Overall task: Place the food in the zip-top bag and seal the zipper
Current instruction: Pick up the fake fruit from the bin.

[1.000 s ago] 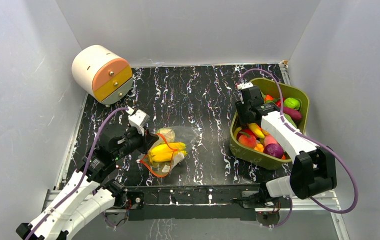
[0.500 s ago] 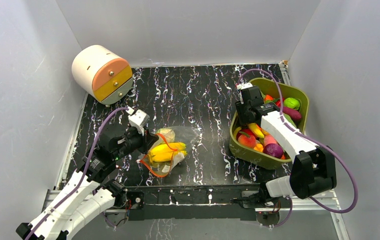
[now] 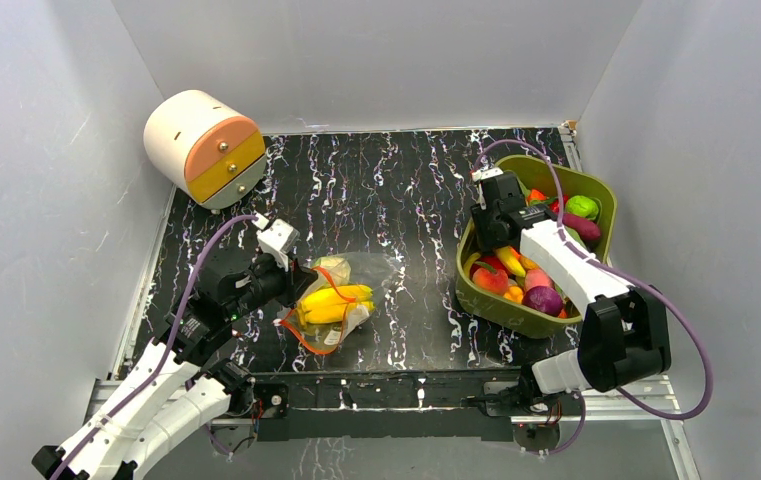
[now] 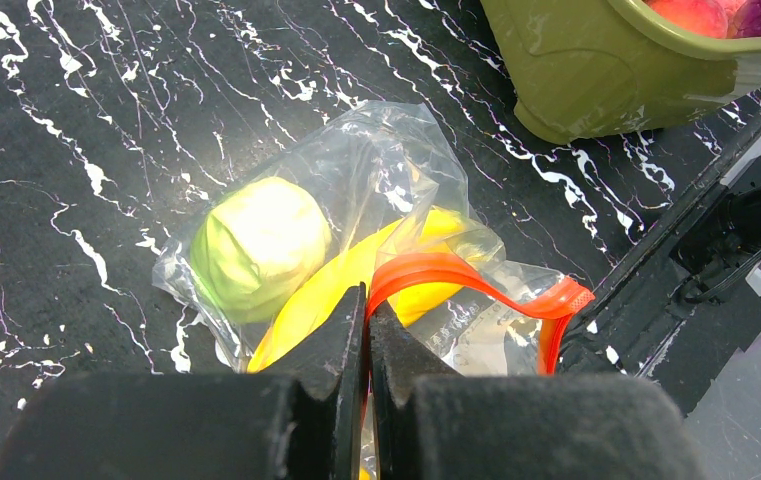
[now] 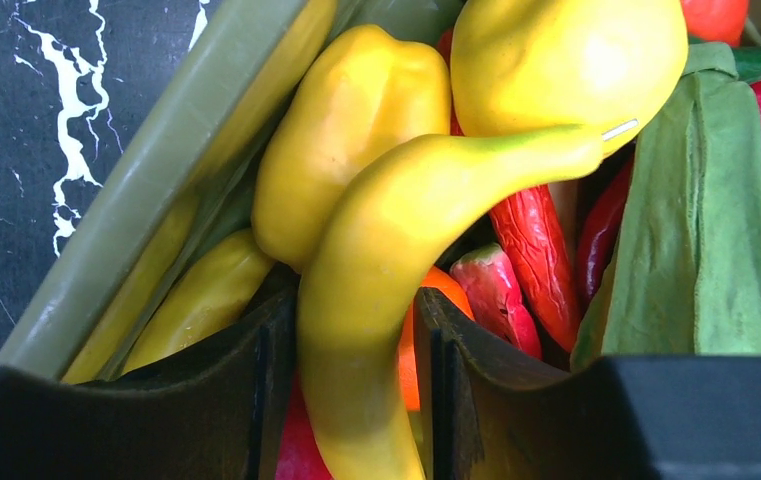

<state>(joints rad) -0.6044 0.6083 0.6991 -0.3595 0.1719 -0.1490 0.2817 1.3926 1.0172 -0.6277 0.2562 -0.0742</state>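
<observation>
The clear zip-top bag lies on the black marbled table, left of centre. It holds yellow bananas and a pale green round fruit. Its red-orange zipper loops open at the mouth. My left gripper is shut on the zipper edge at the bag's left side. My right gripper reaches into the olive-green tub. Its fingers are closing on a yellow banana that lies among the other food.
The tub also holds a yellow pepper, a yellow round fruit, red chillies, a green piece and purple ones. A white drum with orange and yellow drawers stands back left. White walls enclose the table.
My right gripper has shifted slightly down and left inside the tub, and the tub has nudged with it. The left gripper and bag have not moved.
</observation>
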